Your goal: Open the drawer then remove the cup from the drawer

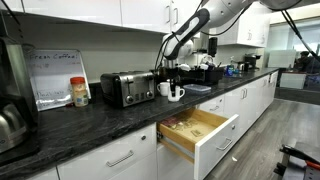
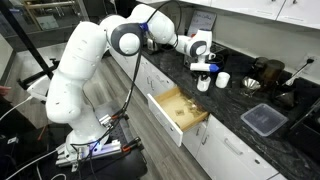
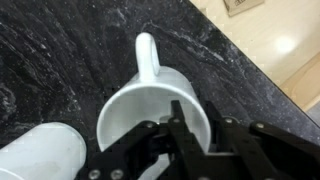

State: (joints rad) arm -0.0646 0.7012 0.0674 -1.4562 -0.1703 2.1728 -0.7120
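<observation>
My wrist view shows what neither outside camera does: the cup [image 3: 140, 115] seen from above, mouth open, its handle pointing away from me. One of my fingers [image 3: 185, 122] reaches down inside the rim and the other sits outside the wall, so my gripper [image 3: 205, 128] straddles the cup's side. I cannot tell whether the pads are pressing on the wall or merely beside it.

A second white mug [image 3: 40, 160] lies close beside the cup in that view. An exterior view shows it as the farther one [image 2: 222, 80], with the cup [image 2: 204, 84] directly under my gripper [image 2: 203, 70].

The exterior views show the drawer [image 1: 222, 138], pulled well out below the counter, its light wooden box exposed. It is open in both exterior views [image 2: 178, 108].

The cup stands on the black speckled countertop [image 3: 60, 60], outside the drawer and above it. The counter's front edge runs diagonally near the cup, with the open drawer's pale wood [image 3: 275, 40] beyond. In an exterior view the toaster [image 1: 127, 88] stands just beside the mugs, and a red-lidded jar [image 1: 79, 92] sits past it. On the opposite side, dark appliances [image 1: 205, 72] crowd the back of the counter.
</observation>
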